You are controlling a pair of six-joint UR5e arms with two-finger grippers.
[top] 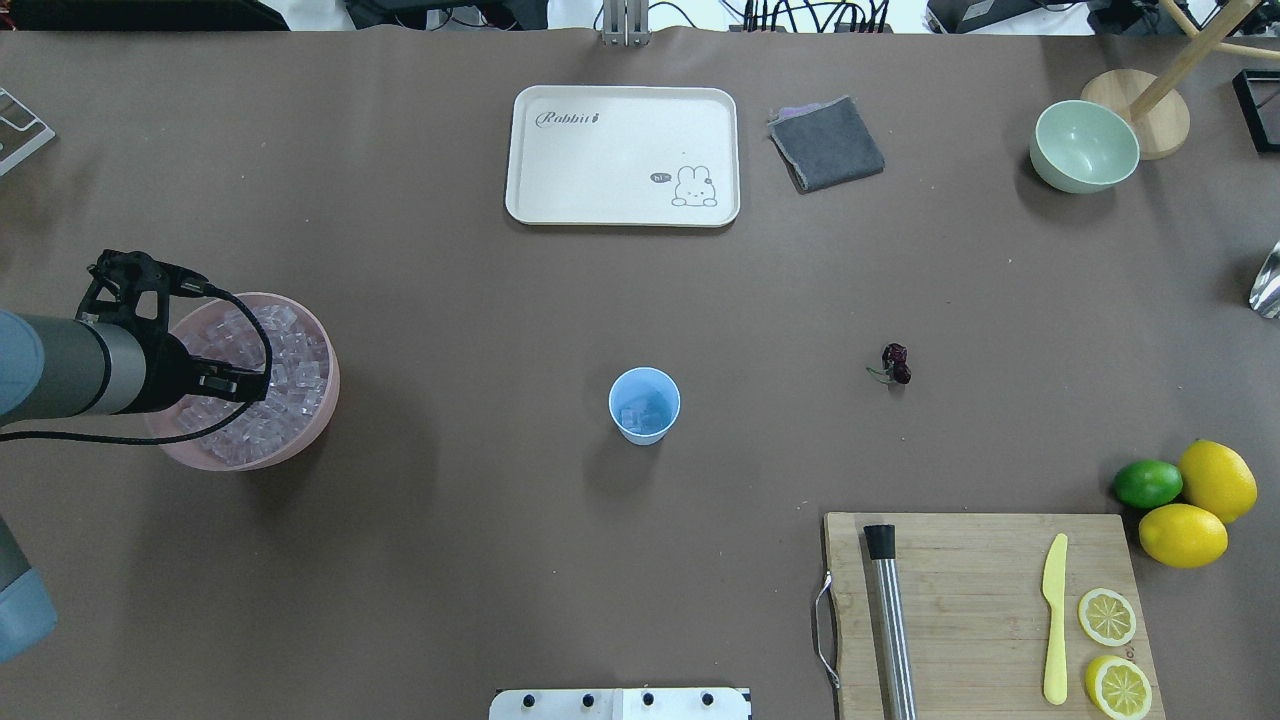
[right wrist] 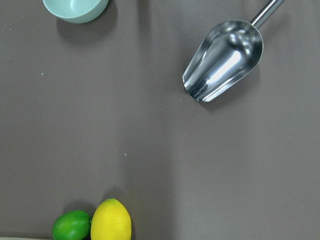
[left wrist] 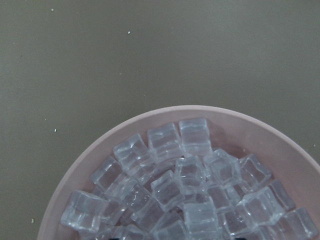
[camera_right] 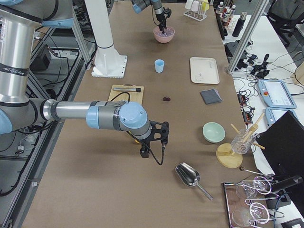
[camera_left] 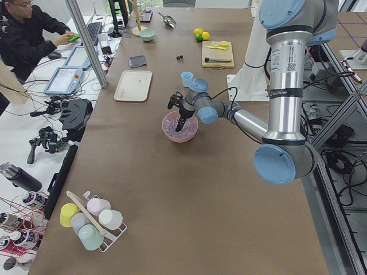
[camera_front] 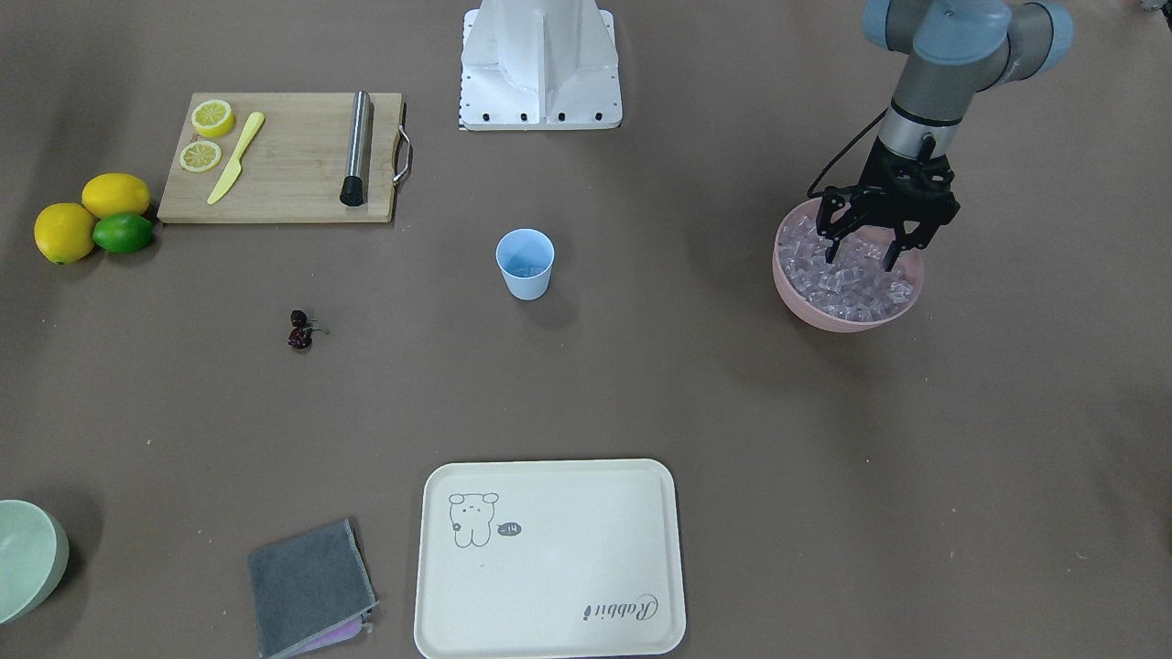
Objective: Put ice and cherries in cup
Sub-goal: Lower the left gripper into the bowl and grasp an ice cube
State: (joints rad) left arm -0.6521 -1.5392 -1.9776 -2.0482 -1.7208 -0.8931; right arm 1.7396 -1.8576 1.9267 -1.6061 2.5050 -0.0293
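Observation:
The ice (camera_front: pixel 851 282) fills a wide pink bowl (camera_front: pixel 847 318) on the robot's left side; it also shows in the overhead view (top: pixel 280 370) and the left wrist view (left wrist: pixel 190 185). My left gripper (camera_front: pixel 861 259) is open, pointing down, with its fingertips (camera_front: pixel 831 254) just above the top cubes. The light-blue cup (camera_front: pixel 526 264) stands upright mid-table (top: pixel 644 405) with a few cubes of ice inside. The cherries (camera_front: pixel 299 330) lie on the table to the cup's right in the overhead view (top: pixel 895 364). My right gripper (camera_right: pixel 153 138) hovers far off near the scoop; it is open.
A wooden board (top: pixel 985 610) holds a metal muddler (top: pixel 890 620), a yellow knife and lemon slices. Two lemons (top: pixel 1200 505) and a lime (top: pixel 1148 483) lie beside it. A cream tray (top: pixel 622 155), a grey cloth (top: pixel 826 143), a green bowl (top: pixel 1084 146) and a metal scoop (right wrist: pixel 225 60) lie further off.

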